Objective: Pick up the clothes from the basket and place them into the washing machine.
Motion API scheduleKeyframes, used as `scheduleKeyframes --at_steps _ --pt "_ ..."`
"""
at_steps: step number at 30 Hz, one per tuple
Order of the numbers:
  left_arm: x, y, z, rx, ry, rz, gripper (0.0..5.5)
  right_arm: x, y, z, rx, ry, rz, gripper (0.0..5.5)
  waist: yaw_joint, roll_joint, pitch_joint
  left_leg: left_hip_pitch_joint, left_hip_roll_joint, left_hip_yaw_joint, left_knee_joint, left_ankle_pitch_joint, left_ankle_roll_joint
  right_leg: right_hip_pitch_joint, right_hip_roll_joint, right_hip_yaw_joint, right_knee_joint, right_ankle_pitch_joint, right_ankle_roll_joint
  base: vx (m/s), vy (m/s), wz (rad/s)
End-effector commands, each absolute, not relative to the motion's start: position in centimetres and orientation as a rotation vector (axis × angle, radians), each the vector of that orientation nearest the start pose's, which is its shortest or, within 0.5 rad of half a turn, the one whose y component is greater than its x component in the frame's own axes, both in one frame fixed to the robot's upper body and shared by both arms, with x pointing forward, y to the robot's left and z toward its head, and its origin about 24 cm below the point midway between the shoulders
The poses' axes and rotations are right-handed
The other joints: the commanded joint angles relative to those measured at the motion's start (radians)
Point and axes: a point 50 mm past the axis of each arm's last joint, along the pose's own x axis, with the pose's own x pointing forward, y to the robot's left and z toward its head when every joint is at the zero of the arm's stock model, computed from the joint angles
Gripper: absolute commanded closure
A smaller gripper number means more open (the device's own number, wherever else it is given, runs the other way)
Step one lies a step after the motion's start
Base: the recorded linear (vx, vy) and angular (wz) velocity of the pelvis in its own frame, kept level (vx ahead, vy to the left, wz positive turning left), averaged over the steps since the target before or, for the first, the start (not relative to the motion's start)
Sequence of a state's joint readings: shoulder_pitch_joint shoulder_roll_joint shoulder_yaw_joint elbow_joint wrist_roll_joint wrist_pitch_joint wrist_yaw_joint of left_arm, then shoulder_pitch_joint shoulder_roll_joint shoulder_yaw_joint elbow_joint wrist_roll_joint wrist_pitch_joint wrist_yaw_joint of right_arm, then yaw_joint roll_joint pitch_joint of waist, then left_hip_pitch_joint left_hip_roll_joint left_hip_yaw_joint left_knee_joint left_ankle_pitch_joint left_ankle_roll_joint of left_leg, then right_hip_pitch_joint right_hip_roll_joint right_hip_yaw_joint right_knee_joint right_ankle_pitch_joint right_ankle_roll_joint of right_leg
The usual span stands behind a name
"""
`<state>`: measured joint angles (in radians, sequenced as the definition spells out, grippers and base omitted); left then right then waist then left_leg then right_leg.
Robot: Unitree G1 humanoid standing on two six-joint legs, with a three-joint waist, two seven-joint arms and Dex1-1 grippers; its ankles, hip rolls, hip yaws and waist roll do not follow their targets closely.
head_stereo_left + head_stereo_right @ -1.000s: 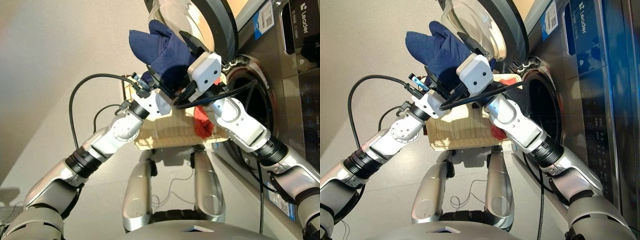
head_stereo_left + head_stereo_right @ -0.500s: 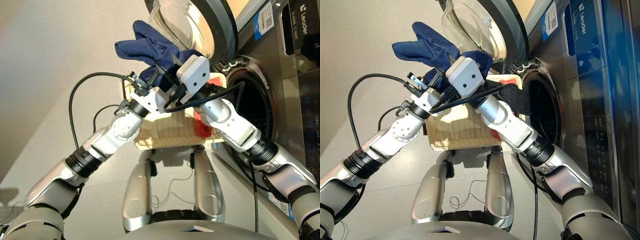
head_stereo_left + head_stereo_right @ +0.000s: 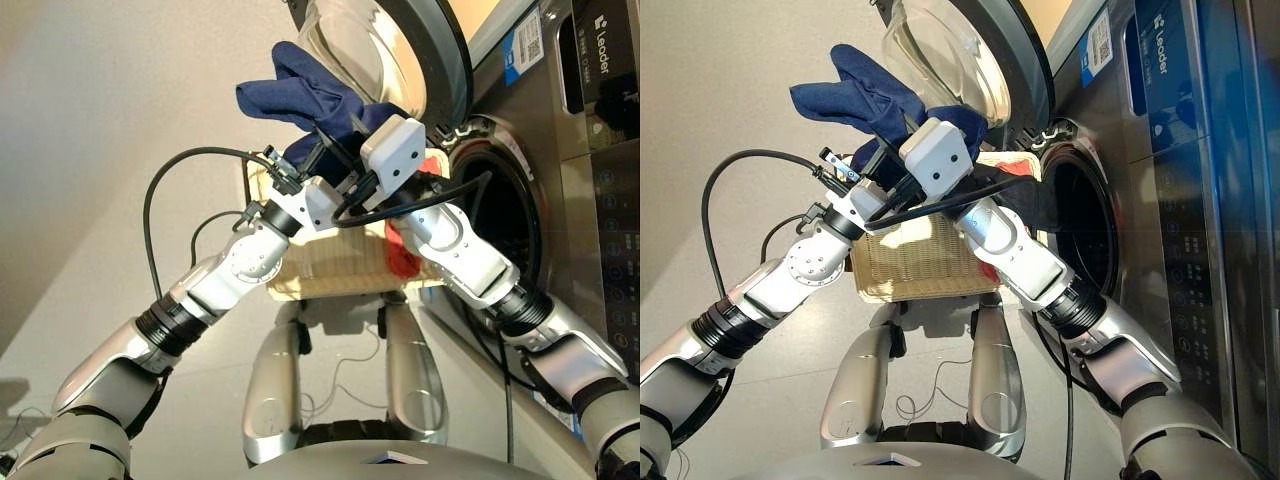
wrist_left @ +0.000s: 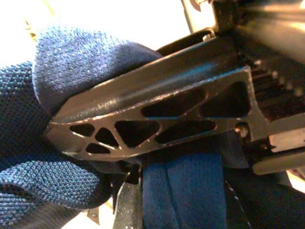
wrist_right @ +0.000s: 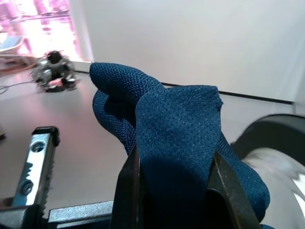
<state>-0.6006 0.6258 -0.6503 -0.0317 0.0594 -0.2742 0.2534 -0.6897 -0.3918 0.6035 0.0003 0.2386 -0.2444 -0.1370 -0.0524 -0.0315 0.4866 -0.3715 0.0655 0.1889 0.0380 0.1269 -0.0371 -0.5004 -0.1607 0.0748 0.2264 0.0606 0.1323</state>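
Note:
The navy blue garment (image 3: 300,95) is lifted above the cream wicker basket (image 3: 330,265), in front of the washing machine's open door (image 3: 400,50). My right gripper (image 3: 345,130) is shut on it, and the cloth bulges between its fingers (image 5: 128,191) in the right wrist view. My left gripper (image 3: 322,160) sits just below the cloth; one of its fingers (image 5: 40,160) is pressed into the fabric. The coral-red garment (image 3: 402,255) lies at the basket's right end by the drum hole (image 3: 500,215). I cannot make out the black garment.
The dark grey washing machine (image 3: 580,250) fills the right side, with its door swung open above my grippers. A black cable (image 3: 160,190) loops off my left forearm. Pale floor (image 3: 100,120) lies to the left.
Over the last second my right gripper has shifted left with the navy garment, whose top has swung out leftward. The left arm has stayed put. Little has moved in the last half second.

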Motion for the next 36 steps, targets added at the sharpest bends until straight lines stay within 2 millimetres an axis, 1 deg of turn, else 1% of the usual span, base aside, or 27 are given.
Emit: scheduleKeyframes --at_steps 1,2,3,6,10,14,16,21,23,25,26,27,29,32,34,36 --pt "25.3 7.5 21.9 0.436 -1.124 -0.453 0.00 33.8 -14.8 13.3 -0.413 -0.421 -0.080 5.50 0.029 -0.018 -0.093 -0.014 -0.003 -0.028 0.097 -0.078 -0.070 0.079 -0.078 -0.017 -0.157 0.114 0.093 0.000 0.000 0.000" --pt "25.3 7.5 21.9 0.437 -1.124 -0.454 0.00 33.8 -14.8 13.3 -0.412 -0.422 -0.081 5.50 0.029 -0.018 -0.094 -0.015 -0.002 -0.029 0.097 -0.078 -0.070 0.079 -0.078 -0.018 -0.157 0.114 0.093 0.000 0.000 0.000" --pt "25.0 7.3 21.9 0.400 -1.130 -0.462 0.00 34.2 -16.4 11.4 -0.437 -0.342 -0.180 5.50 0.031 -0.015 -0.093 -0.017 -0.004 -0.033 0.096 -0.077 -0.069 0.080 -0.078 -0.021 -0.156 0.112 0.094 0.000 0.000 0.000" --pt "25.0 7.3 21.8 0.381 -1.126 -0.470 0.00 34.3 -18.2 9.6 -0.510 -0.279 -0.254 5.50 0.033 -0.011 -0.089 -0.020 -0.004 -0.038 0.098 -0.077 -0.070 0.080 -0.080 -0.026 -0.154 0.111 0.095 0.000 0.000 0.000" --pt "24.9 7.2 21.9 0.362 -1.130 -0.477 0.00 33.9 -20.4 7.2 -0.533 -0.176 -0.338 5.50 0.038 -0.006 -0.085 -0.020 -0.006 -0.044 0.100 -0.078 -0.070 0.083 -0.083 -0.035 -0.150 0.109 0.097 0.000 0.000 0.000" --pt "25.0 7.2 21.7 0.345 -1.113 -0.478 0.00 33.4 -21.4 4.7 -0.565 -0.049 -0.334 5.50 0.044 -0.004 -0.081 -0.020 -0.006 -0.046 0.101 -0.078 -0.069 0.088 -0.085 -0.037 -0.149 0.108 0.096 0.000 0.000 0.000" --pt "25.1 7.2 21.7 0.351 -1.110 -0.471 0.00 33.2 -21.4 4.1 -0.563 -0.022 -0.321 5.50 0.045 -0.003 -0.081 -0.021 -0.006 -0.047 0.102 -0.079 -0.068 0.086 -0.085 -0.039 -0.149 0.108 0.096 0.000 0.000 0.000" --pt "25.3 7.5 21.5 0.335 -1.086 -0.444 0.00 32.4 -22.0 2.0 -0.593 0.080 -0.298 5.50 0.048 -0.005 -0.083 -0.021 -0.005 -0.049 0.101 -0.079 -0.070 0.091 -0.087 -0.045 -0.150 0.106 0.095 0.000 0.000 0.000" --pt "25.4 7.6 21.4 0.326 -1.075 -0.435 0.00 32.2 -22.4 1.4 -0.594 0.116 -0.308 5.50 0.050 -0.006 -0.082 -0.022 -0.006 -0.050 0.101 -0.079 -0.071 0.090 -0.087 -0.044 -0.150 0.105 0.095 0.000 0.000 0.000" --pt "25.5 7.6 21.3 0.306 -1.063 -0.426 0.00 32.0 -22.8 0.8 -0.543 0.160 -0.341 5.50 0.053 -0.007 -0.079 -0.024 -0.005 -0.051 0.103 -0.080 -0.071 0.090 -0.087 -0.047 -0.149 0.104 0.094 0.000 0.000 0.000" --pt "25.5 7.6 21.3 0.306 -1.063 -0.427 0.00 32.0 -22.8 0.9 -0.542 0.160 -0.341 5.50 0.053 -0.007 -0.079 -0.024 -0.005 -0.051 0.104 -0.080 -0.071 0.090 -0.087 -0.047 -0.149 0.104 0.094 0.000 0.000 0.000" --pt "25.7 7.6 21.1 0.270 -1.034 -0.431 0.00 31.9 -23.4 0.2 -0.471 0.215 -0.391 5.50 0.056 -0.006 -0.076 -0.027 -0.005 -0.051 0.106 -0.080 -0.071 0.090 -0.087 -0.047 -0.148 0.103 0.093 0.000 0.000 0.000" --pt "25.8 7.6 20.9 0.236 -1.011 -0.433 0.00 32.0 -23.6 0.1 -0.448 0.234 -0.406 5.50 0.058 -0.006 -0.072 -0.028 -0.007 -0.052 0.109 -0.082 -0.071 0.088 -0.086 -0.046 -0.147 0.102 0.093 0.000 0.000 0.000" --pt "26.5 7.6 19.8 0.099 -0.899 -0.421 0.00 32.4 -24.4 0.5 -0.352 0.256 -0.485 5.50 0.061 -0.005 -0.057 -0.038 -0.005 -0.057 0.126 -0.088 -0.070 0.081 -0.082 -0.041 -0.134 0.096 0.089 0.000 0.000 0.000" --pt "27.0 7.7 18.9 0.017 -0.816 -0.417 0.00 33.1 -25.1 1.6 -0.287 0.232 -0.536 5.50 0.064 -0.005 -0.037 -0.052 -0.002 -0.062 0.146 -0.094 -0.069 0.070 -0.076 -0.037 -0.117 0.087 0.083 0.000 0.000 0.000" --pt "27.4 7.7 17.9 -0.121 -0.717 -0.424 0.00 33.4 -26.2 2.3 -0.212 0.231 -0.614 5.50 0.071 0.000 -0.015 -0.068 0.000 -0.067 0.176 -0.105 -0.066 0.056 -0.069 -0.033 -0.089 0.072 0.077 -0.028 -0.017 0.040"
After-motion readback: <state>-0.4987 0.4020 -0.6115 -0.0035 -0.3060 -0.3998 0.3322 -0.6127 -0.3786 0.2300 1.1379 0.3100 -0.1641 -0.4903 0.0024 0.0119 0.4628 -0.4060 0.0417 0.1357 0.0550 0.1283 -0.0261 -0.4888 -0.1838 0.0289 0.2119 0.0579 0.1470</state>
